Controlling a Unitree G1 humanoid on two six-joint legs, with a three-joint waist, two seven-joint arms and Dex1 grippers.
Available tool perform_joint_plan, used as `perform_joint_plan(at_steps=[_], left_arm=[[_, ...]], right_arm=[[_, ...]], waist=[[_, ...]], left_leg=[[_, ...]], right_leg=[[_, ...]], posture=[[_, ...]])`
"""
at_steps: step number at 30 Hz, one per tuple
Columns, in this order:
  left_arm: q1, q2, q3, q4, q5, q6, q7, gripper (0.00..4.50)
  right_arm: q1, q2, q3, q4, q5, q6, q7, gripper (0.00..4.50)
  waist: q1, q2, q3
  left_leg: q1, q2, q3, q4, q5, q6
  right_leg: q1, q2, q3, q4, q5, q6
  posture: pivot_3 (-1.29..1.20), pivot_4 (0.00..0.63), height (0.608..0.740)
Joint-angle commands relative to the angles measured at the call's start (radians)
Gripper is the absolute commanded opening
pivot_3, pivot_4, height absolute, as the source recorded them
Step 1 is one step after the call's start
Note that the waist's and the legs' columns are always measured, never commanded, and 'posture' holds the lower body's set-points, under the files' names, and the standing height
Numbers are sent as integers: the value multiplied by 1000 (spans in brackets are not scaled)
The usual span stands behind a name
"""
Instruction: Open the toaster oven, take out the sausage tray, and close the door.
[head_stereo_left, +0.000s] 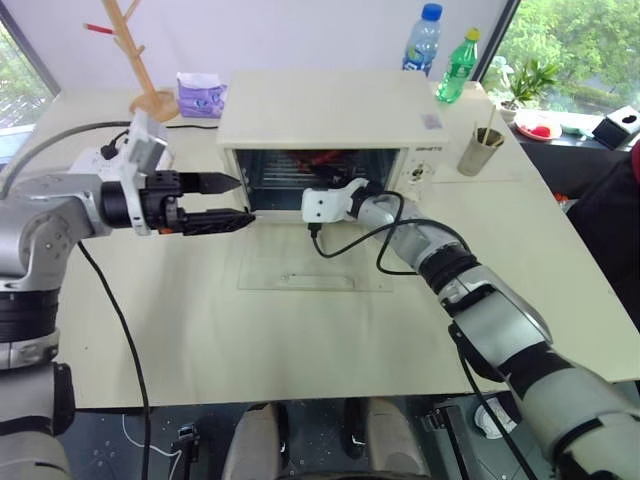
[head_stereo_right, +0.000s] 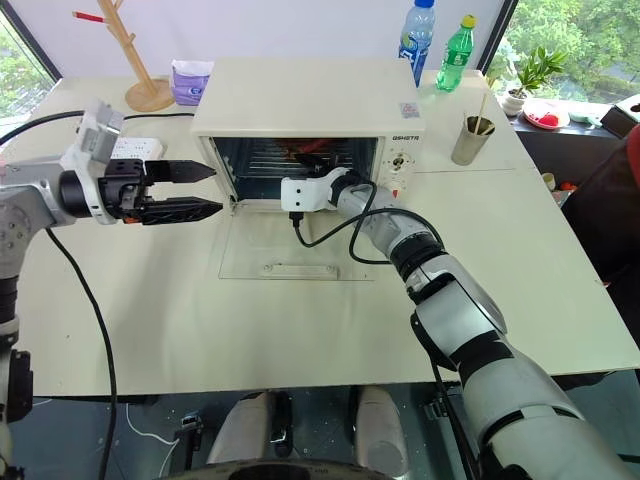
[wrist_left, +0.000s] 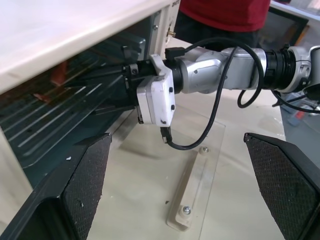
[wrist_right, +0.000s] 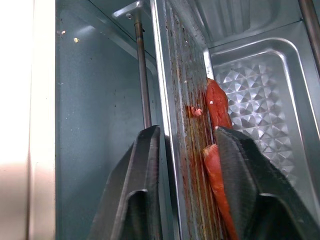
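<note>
From the head views: toaster oven (head_stereo_right: 305, 100) at the far middle of the table (head_stereo_right: 150, 320), glass door (head_stereo_right: 290, 258) dropped flat toward the near side, leaving the cavity free for a reach. Right gripper (head_stereo_right: 290, 170) thrust level into the mouth, fingertips lost inside; left gripper (head_stereo_right: 195, 190) parked just left of the opening, fingers parted wide and holding nothing, probably kept clear for a later handover or the door. From the left wrist view: rack bars inside the cavity, the right wrist housing at the mouth, both left fingers (wrist_left: 80, 185) spread far apart. From the right wrist view: sausage tray (wrist_right: 177, 115) seen edge-on inside the oven, rim between the two right fingers (wrist_right: 135, 185), still open around it and not yet pinching. Tray silver and grease-streaked, thin red sausages (wrist_right: 216, 107) lying on it, embossed metal beyond.
</note>
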Motion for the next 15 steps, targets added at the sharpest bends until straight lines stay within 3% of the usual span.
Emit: perform_joint_plan(at_steps=[1, 3, 5, 6, 15], left_arm=[[-29, 2, 7, 2, 5, -22, -11, 4500], [-38, -4, -2, 15, 11, -27, -16, 4500], [-46, -9, -9, 27, 18, -31, -20, 4500], [-52, -13, -14, 38, 24, -35, -24, 4500], [-168, -57, -88, 200, 99, -96, -84, 4500]], right_arm=[[-14, 1, -13, 6, -1, -3, 2, 1643], [-14, 1, -13, 10, -1, -5, 3, 1092], [-13, 1, -14, 10, -3, -4, 1, 240], [-12, 1, -15, 7, -5, -3, 1, 73], [34, -12, -13, -83, -10, 2, 28, 73]], waist=[[0, 0, 0], [0, 0, 0], [1, 0, 0], [1, -1, 0], [3, -1, 0]], left_leg=[[0, 0, 0, 0, 0, 0], [0, 0, 0, 0, 0, 0], [0, 0, 0, 0, 0, 0], [0, 0, 0, 0, 0, 0], [0, 0, 0, 0, 0, 0]], right_leg=[[0, 0, 0, 0, 0, 0], [0, 0, 0, 0, 0, 0], [0, 0, 0, 0, 0, 0], [0, 0, 0, 0, 0, 0], [0, 0, 0, 0, 0, 0]], posture=[[0, 150, 722], [0, 150, 722], [0, 150, 722], [0, 150, 722], [0, 150, 722]])
